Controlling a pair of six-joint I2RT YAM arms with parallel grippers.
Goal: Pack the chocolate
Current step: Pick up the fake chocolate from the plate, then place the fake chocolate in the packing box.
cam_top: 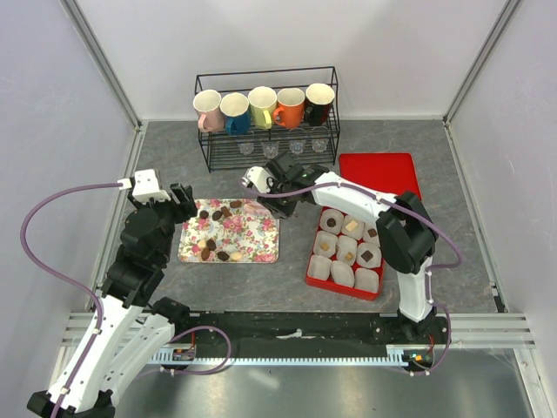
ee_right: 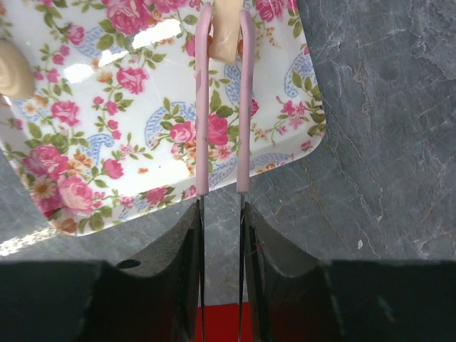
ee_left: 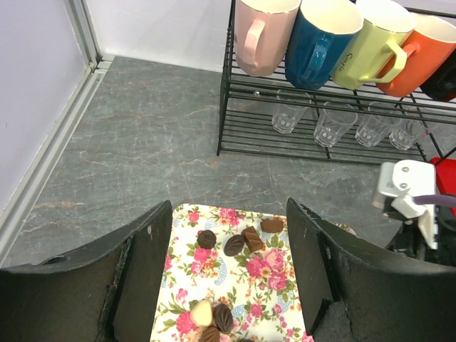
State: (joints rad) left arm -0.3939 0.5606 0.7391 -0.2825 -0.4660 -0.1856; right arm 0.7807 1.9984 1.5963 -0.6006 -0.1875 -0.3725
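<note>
The chocolate lies as small pieces on a flowered tray (cam_top: 261, 237): dark ones at its far left (cam_top: 218, 212) and more near its front left (cam_top: 209, 250). In the left wrist view, dark pieces (ee_left: 234, 245) and a cream one (ee_left: 201, 312) lie between the black fingers of my left gripper (ee_left: 229, 214), which hangs open above the tray's left end (cam_top: 185, 207). My right gripper (ee_right: 224, 21) carries two long pink-tipped prongs over the tray's right side. They press on both sides of a cream chocolate (ee_right: 225, 41). Another cream piece (ee_right: 13, 68) lies to its left.
A red box (cam_top: 311, 268) of white paper cups sits right of the tray, some cups holding chocolates (cam_top: 369, 256). Its red lid (cam_top: 379, 174) lies behind it. A black wire rack (cam_top: 265, 152) with coloured mugs and small glasses stands at the back. Walls close in the table's left and right sides.
</note>
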